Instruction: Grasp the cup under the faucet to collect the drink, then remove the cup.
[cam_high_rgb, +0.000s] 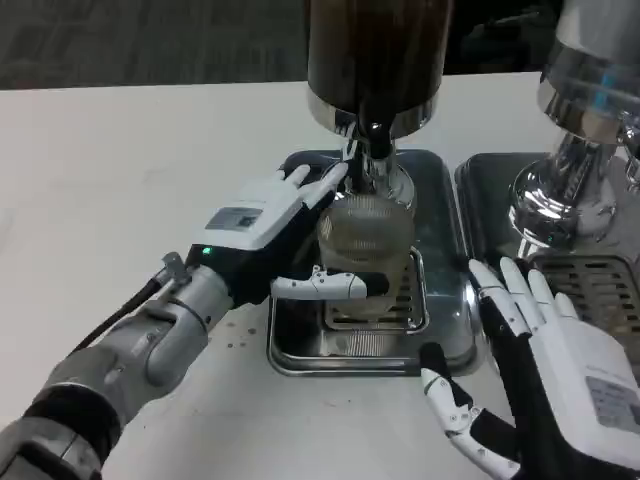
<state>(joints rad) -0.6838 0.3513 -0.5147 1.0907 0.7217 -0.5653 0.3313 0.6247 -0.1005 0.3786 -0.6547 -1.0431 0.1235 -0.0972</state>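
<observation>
A clear plastic cup (366, 240) stands on the drip grate directly under the faucet (372, 150) of the dark drink dispenser (375, 50). My left hand (275, 235) wraps around the cup from the left, thumb across its front and fingers reaching behind it toward the faucet lever. My right hand (540, 370) hovers open at the lower right, fingers spread, beside the tray's right edge and touching nothing. The cup's contents are hard to judge through its glare.
The steel drip tray (300, 350) surrounds the grate. A second dispenser (580, 130) with its own tray (600, 280) stands at the right, close to my right hand. White table stretches to the left and front.
</observation>
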